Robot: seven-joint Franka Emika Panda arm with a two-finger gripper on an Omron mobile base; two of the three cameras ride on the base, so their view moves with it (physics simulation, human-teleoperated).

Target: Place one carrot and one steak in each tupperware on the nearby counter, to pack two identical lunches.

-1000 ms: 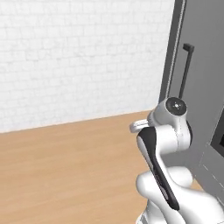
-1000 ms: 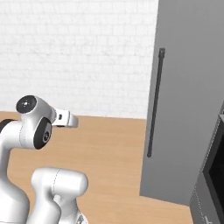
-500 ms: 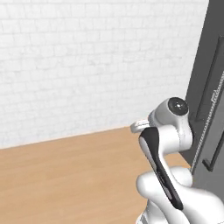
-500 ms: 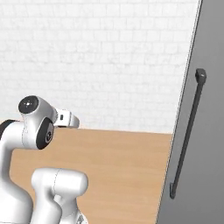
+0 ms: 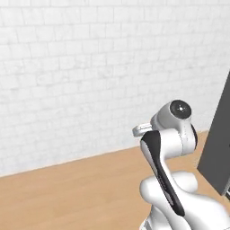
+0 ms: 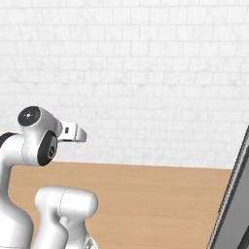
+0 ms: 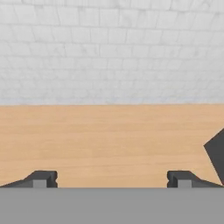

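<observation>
Hand view: the two-finger dark-tipped gripper (image 7: pixel 112 179) has its jaws spread wide, holding nothing, above a light brown wood-look floor (image 7: pixel 109 140) that runs to the white brick wall (image 7: pixel 109 52); a dark grey panel (image 7: pixel 216 155) juts in beside the floor.

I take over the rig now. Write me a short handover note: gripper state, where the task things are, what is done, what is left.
Gripper: open, holding nothing, facing a white brick wall over a wood-look floor.
Task things: no carrot, steak, tupperware or counter in these views. A dark grey panel edge stands at the right.
Done: nothing that can be confirmed here.
Left: find the food and containers, then pack one carrot and one steak into each.
</observation>
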